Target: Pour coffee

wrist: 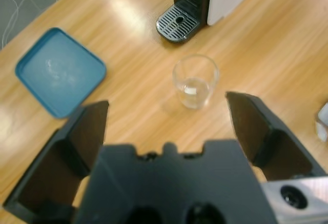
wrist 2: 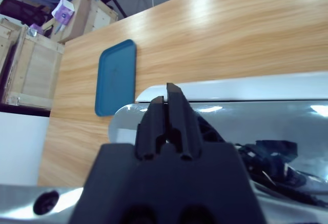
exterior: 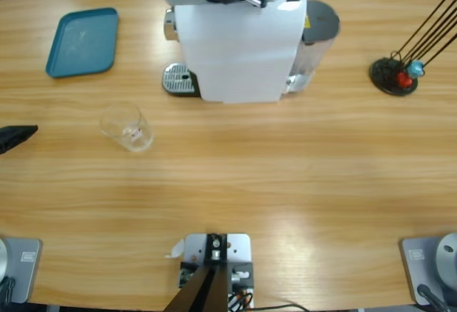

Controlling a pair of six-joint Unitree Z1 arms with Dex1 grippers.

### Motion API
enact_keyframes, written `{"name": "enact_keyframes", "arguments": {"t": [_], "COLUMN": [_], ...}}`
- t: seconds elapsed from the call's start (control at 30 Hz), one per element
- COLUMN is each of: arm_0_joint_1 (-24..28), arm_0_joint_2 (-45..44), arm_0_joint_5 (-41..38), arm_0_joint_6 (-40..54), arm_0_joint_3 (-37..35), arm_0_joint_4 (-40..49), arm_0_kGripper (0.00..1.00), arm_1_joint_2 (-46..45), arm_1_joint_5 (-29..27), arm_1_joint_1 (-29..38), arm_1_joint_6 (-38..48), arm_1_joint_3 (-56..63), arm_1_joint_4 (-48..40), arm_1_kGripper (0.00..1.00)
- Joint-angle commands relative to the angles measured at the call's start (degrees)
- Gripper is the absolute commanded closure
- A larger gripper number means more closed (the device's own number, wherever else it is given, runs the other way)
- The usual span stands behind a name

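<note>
Teal tray (exterior: 82, 41), white machine (exterior: 239, 48), seemingly clear glass (exterior: 127, 127)

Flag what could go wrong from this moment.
The clear glass stands on bare table, off the drip grate; the open left gripper could knock it while closing in. The right gripper, jaws shut, sits over the coffee machine top and could shove it.

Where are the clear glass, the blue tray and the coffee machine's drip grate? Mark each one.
clear glass (wrist: 195, 82), left wrist view, on its side wall.
blue tray (exterior: 82, 42), high view, on its bare floor.
drip grate (wrist: 177, 23), left wrist view, on the round metal grid.
</note>
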Motion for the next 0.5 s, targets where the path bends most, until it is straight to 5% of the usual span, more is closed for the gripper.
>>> {"name": "enact_keyframes", "arguments": {"t": [0.03, 0.17, 0.2, 0.23, 0.27, 0.5], "arm_0_joint_1": [0.5, 0.5, 0.5, 0.5, 0.5, 0.5], "arm_0_joint_2": [1.7, 2.0, 2.4, 3.3, 4.2, 7.3], "arm_0_joint_5": [-0.3, -0.3, -0.1, 0.2, 0.7, 1.3], "arm_0_joint_6": [-0.2, -0.2, -0.1, 0.9, 1.7, -0.3], "arm_0_joint_3": [0.5, 0.7, 0.7, 0.4, 0.1, -0.5], "arm_0_joint_4": [-0.6, -0.6, -0.5, 0.0, 0.5, -1.2], "arm_0_kGripper": [0.0, 0.0, 0.0, 0.0, 0.0, 0.0], "arm_1_joint_2": [13.1, 5.7, 3.8, 1.8, -0.4, -17.5], "arm_1_joint_5": [1.2, 0.6, 1.3, 1.1, 0.8, 4.0], "arm_1_joint_1": [1.3, 1.4, 1.4, 1.3, 1.4, 2.1], "arm_1_joint_6": [0.5, -12.3, -16.9, -20.9, -22.6, -34.5], "arm_1_joint_3": [7.0, 6.0, 5.0, 2.6, 1.0, -3.2], "arm_1_joint_4": [7.2, 5.1, 5.1, 8.0, 9.5, 12.6], "arm_1_kGripper": [1.0, 1.0, 0.858, 0.079, 0.0, 0.0]}}
